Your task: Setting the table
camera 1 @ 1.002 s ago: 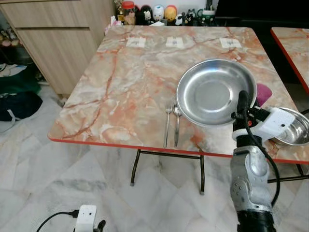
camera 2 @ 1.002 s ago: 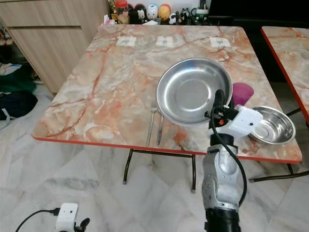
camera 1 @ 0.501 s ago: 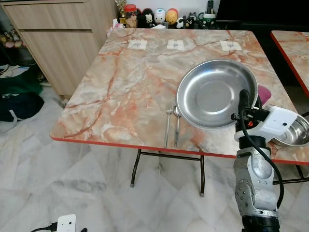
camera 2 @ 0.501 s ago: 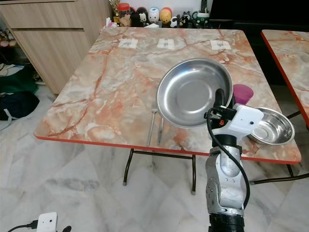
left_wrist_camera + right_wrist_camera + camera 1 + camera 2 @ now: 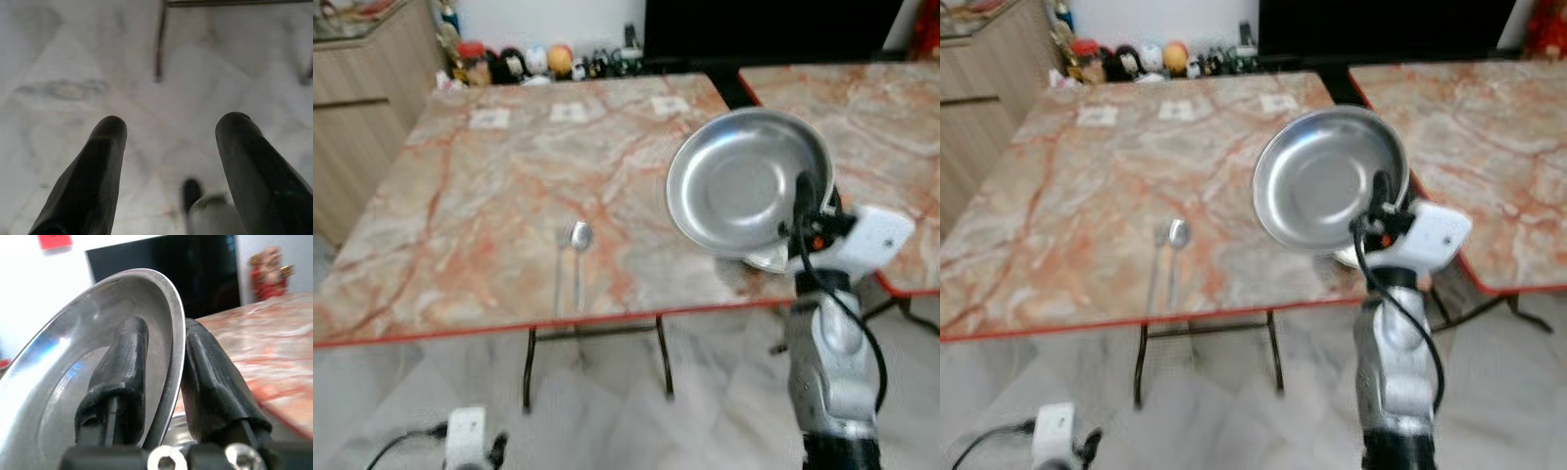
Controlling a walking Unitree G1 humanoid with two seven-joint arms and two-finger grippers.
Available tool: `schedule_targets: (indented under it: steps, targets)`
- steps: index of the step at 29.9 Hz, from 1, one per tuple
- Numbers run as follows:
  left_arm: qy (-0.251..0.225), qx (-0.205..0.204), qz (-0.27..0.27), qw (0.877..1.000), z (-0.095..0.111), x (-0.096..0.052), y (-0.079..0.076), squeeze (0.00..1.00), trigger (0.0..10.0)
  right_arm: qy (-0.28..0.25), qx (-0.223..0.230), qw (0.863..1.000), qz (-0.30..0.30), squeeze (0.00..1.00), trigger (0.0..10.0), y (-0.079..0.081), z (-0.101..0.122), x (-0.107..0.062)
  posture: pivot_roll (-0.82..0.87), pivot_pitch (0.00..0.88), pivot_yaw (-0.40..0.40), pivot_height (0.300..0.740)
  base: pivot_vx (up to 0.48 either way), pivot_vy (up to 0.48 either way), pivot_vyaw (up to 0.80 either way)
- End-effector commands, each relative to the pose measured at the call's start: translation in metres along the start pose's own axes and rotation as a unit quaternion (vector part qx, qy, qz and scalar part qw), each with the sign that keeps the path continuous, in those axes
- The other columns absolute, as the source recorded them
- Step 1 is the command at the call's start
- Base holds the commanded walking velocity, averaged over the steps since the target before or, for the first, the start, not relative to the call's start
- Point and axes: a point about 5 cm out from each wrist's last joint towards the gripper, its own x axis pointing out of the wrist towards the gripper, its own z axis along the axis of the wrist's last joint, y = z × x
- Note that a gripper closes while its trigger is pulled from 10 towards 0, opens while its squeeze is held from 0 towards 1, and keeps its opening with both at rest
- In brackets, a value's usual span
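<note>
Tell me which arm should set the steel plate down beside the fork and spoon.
Right. The right gripper already pinches the steel plate by its rim above the table, near the spoon. The left gripper hangs open over the floor.

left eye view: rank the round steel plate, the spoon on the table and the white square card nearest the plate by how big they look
1. Round steel plate, held up nearer the camera, so enlarged.
2. Spoon.
3. White square card, farthest, so likely shrunk.

Toy figurines (image 5: 533,62) at the table's far edge, wooden cabinet (image 5: 357,93), marble floor (image 5: 411,392)
</note>
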Motion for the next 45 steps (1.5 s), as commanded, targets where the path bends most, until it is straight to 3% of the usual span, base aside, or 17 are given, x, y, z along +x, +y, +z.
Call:
schedule_targets:
  steps: [1,12,45]
  targets:
    - [0.013,0.009,0.009,1.0,-0.007,-0.003,0.008,0.0,10.0,-0.017,0.005,1.0,0.014,0.0,10.0,0.009,0.008,0.003,-0.12,0.071,0.028,0.74,0.0,-0.401,0.0]
    - [0.019,0.012,0.005,1.0,-0.012,-0.004,0.006,0.0,10.0,-0.019,0.008,1.0,0.011,0.0,10.0,0.014,0.009,0.006,-0.13,0.103,0.036,0.74,0.0,-0.391,0.0]
    - [0.033,0.029,-0.005,0.999,-0.018,-0.006,0.009,0.0,10.0,0.005,-0.003,0.999,-0.049,0.0,10.0,-0.004,0.001,0.006,-0.12,0.141,0.05,0.74,0.015,-0.385,0.0]
